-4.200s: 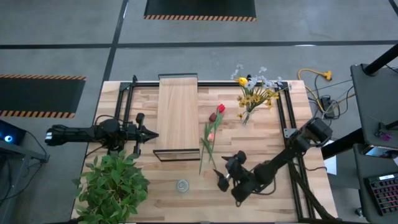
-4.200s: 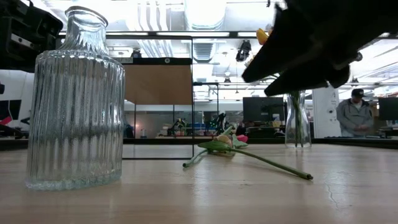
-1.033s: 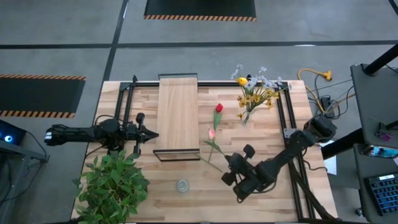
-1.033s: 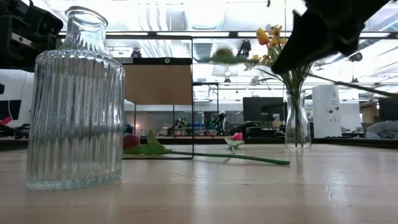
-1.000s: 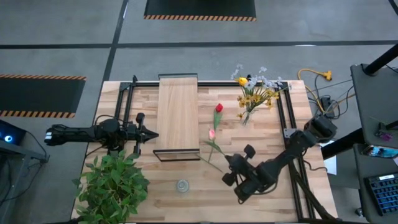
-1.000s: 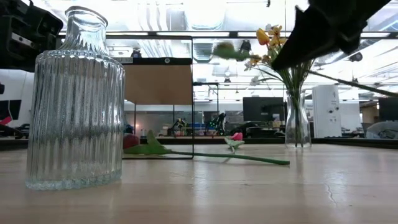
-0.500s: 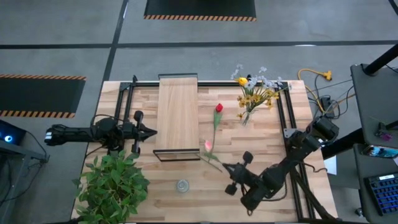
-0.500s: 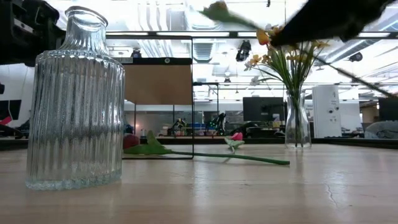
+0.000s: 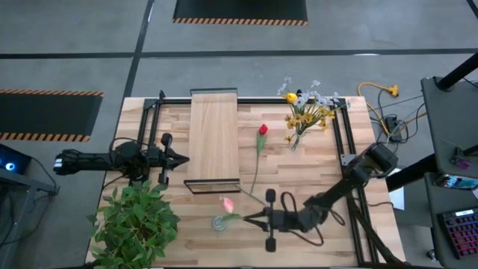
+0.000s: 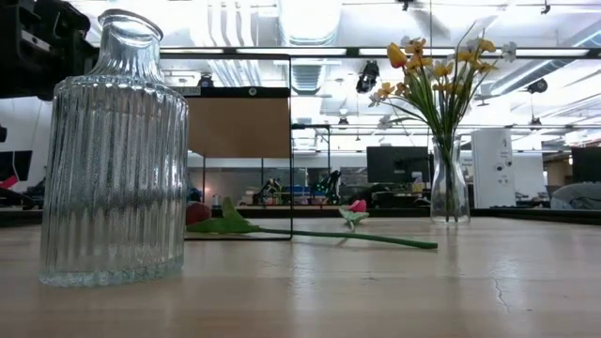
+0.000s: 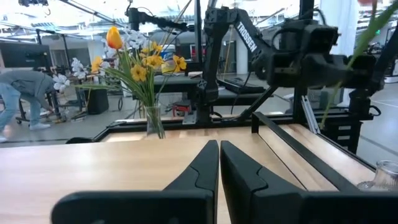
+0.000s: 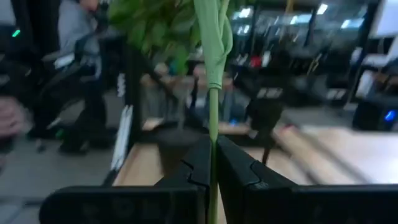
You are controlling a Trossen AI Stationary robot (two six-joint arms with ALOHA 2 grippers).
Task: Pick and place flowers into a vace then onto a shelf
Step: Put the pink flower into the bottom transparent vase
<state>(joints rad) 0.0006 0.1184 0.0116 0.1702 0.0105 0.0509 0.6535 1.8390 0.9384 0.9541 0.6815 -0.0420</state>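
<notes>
Over the butcher-block desk [image 9: 321,157], the right end effector [image 9: 252,218] clamped a pink tulip [image 9: 226,203] just above the ribbed glass vase [image 9: 219,223], while the left end effector [image 9: 181,158] sat closed.

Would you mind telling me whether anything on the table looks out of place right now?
Two red tulips lie flat on the tabletop beside the shelf, not in a vase. The right tool holds a pink tulip over the glass vase.

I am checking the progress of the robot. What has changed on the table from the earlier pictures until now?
The right end effector took the pink tulip off the table and carried it to the ribbed glass vase. The red tulip was shifted and lies near a dark red one. The left end effector, shelf and bouquet vase stayed.
</notes>
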